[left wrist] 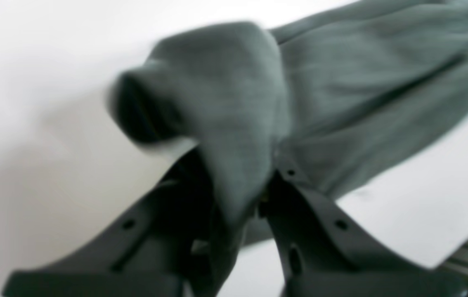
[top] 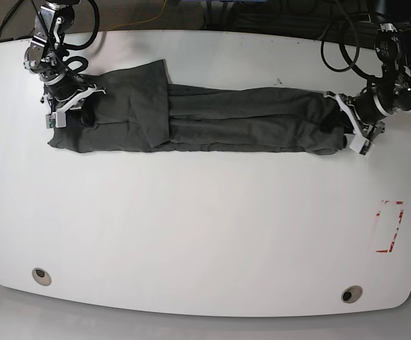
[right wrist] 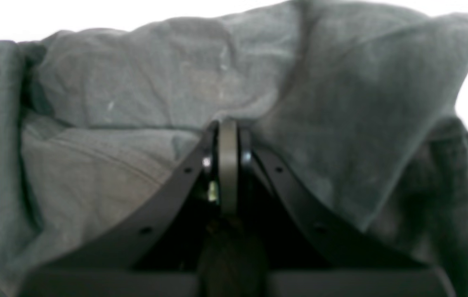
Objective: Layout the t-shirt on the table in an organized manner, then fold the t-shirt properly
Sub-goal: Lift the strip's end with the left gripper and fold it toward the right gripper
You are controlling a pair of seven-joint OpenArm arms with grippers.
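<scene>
The shirt (top: pixel 191 117) lies on the counter (top: pixel 191 241) as a long, narrow band stretched across the far half, its long axis running side to side between the two arms. Each hand sits at one end of that band. The left hand (top: pixel 353 127), on the base view's right, is closed on the fabric there; its wrist view shows a fold of cloth pinched between the jaws. The right hand (top: pixel 69 103), on the base view's left, is clamped shut on the other end, with cloth bunched over its tips in the wrist view. Neither arm is nearer: both already hold their end. The band looks folded lengthwise, with a wider flap (top: pixel 149 99) lying over it near the right hand. Since the long axis joins the hands, the next move likely depends on the left hand carrying its end in toward the middle while the right hand stays still.
</scene>
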